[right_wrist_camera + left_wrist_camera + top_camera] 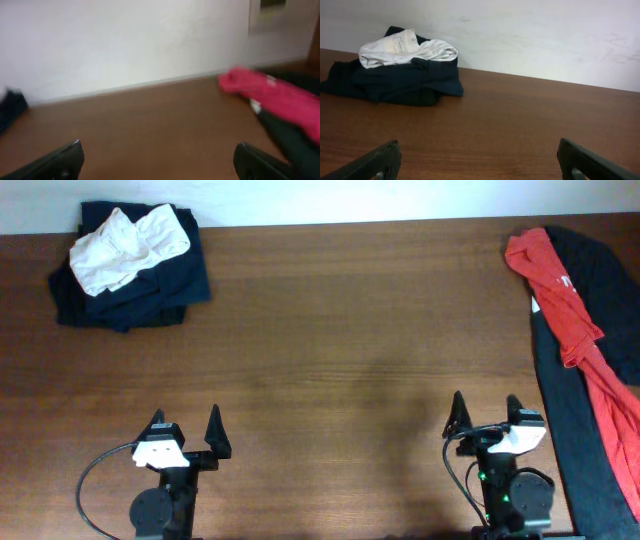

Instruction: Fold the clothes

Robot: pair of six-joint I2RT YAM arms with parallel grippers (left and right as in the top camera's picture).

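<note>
At the far left corner of the table (330, 330) a dark garment (130, 285) lies in a rough folded stack with a white cloth (128, 245) bunched on top, touching it; it is probably parked there to keep it clear of the working area. Nearer the front edge, the left gripper (186, 420) is held raised with its jaws spread wide and nothing between them, pointing toward that stack but well apart from it, which reads as a rest pose. Bare wood fills the middle, seemingly kept free as the folding space. Further right, the right gripper (486, 405) mirrors the left, jaws wide apart and holding nothing. At the right edge lies the orange-red T-shirt (565, 305), crumpled into a long rumpled strip over a black garment (555, 395) and running toward the front corner; it is not yet spread or folded, so the task looks unstarted. The right arm is nearer, so it seems the one to reach for the shirt, taking care not to pinch the black cloth beneath. No bins, baskets or other containers are in sight
</note>
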